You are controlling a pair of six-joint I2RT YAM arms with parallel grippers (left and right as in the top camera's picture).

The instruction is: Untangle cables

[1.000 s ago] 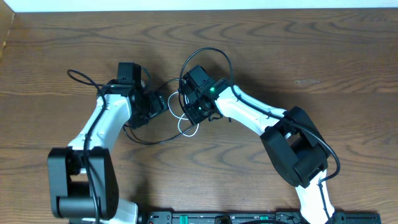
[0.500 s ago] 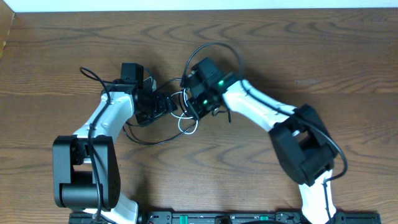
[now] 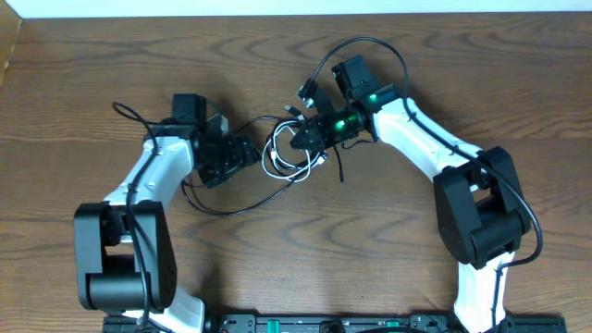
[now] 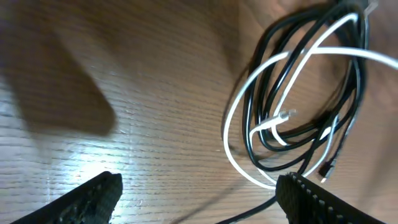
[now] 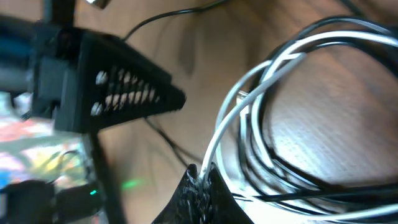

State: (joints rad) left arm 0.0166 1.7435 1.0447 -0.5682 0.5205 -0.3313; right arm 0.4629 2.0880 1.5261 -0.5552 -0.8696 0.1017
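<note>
Since a second ago my right arm has swung up and to the right across the table [image 3: 518,83]. It has lifted part of the white cable with it, while my left gripper [image 3: 250,154] has hardly shifted. My right gripper [image 5: 200,177] is pressed together, and its wrist view shows the white cable [image 5: 249,93] running straight into the pinched tips. Whether the black cable [image 4: 266,68] is caught there too I cannot tell. The fingers of my left gripper stand spread wide with nothing between them, hovering just beside the coil. Both cables lie mostly on the wood between my two grippers, looped through one another in one loose knot. I judge the task barely begun: neither cord is free yet, and the white loops must be drawn out of the black ones
</note>
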